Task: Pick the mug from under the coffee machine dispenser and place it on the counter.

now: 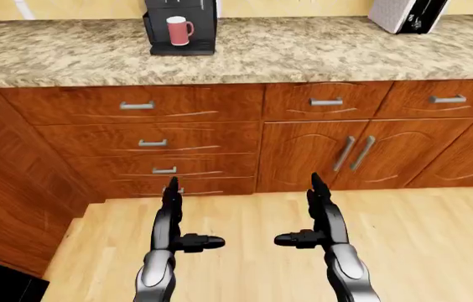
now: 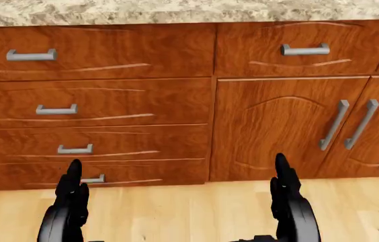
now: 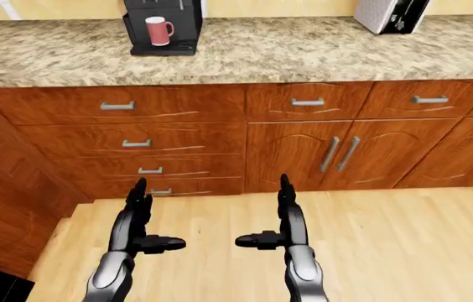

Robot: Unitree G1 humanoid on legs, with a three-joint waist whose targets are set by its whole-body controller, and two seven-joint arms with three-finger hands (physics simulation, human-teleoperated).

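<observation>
A red mug (image 1: 179, 30) with a white rim stands on the tray of the black coffee machine (image 1: 180, 24), under its dispenser, at the top left of the granite counter (image 1: 303, 53) in the left-eye view. Both hands hang low over the wooden floor, far below the counter. My left hand (image 1: 177, 217) is open and empty, fingers straight, thumb pointing inward. My right hand (image 1: 310, 214) is open and empty in the same pose. The mug also shows in the right-eye view (image 3: 159, 30).
Wooden drawers (image 1: 149, 141) and cabinet doors (image 1: 354, 154) with metal handles run under the counter. A white and black appliance (image 1: 408, 14) stands at the counter's top right. A wooden side panel (image 1: 10, 189) juts out at the left.
</observation>
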